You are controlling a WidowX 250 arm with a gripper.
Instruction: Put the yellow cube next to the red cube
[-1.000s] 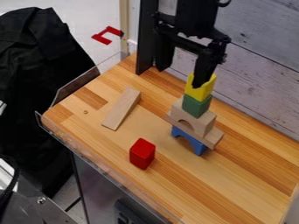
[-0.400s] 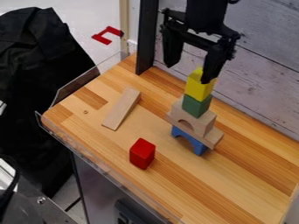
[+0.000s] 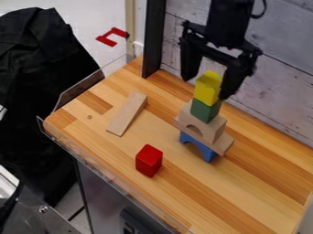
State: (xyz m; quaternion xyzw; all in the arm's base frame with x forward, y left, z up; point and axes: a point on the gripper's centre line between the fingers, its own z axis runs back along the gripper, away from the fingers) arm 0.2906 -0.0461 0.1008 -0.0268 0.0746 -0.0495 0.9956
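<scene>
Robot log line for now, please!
black claw: open at yellow wooden cube | yellow cube: atop green wooden cube | red wooden cube: apart, on tabletop | placed: not yet

yel. cube (image 3: 207,91): R edge was part-hid by hand (image 3: 207,87) | arm (image 3: 231,18): top was cut off | table (image 3: 256,183): R was cut off

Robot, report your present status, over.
Gripper open, at yellow cube. Cube rests on green block. Red cube apart, on table. Caution: block tower may topple.

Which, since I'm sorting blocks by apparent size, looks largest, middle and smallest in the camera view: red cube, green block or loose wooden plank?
1. Loose wooden plank
2. Red cube
3. Green block, the smallest
</scene>
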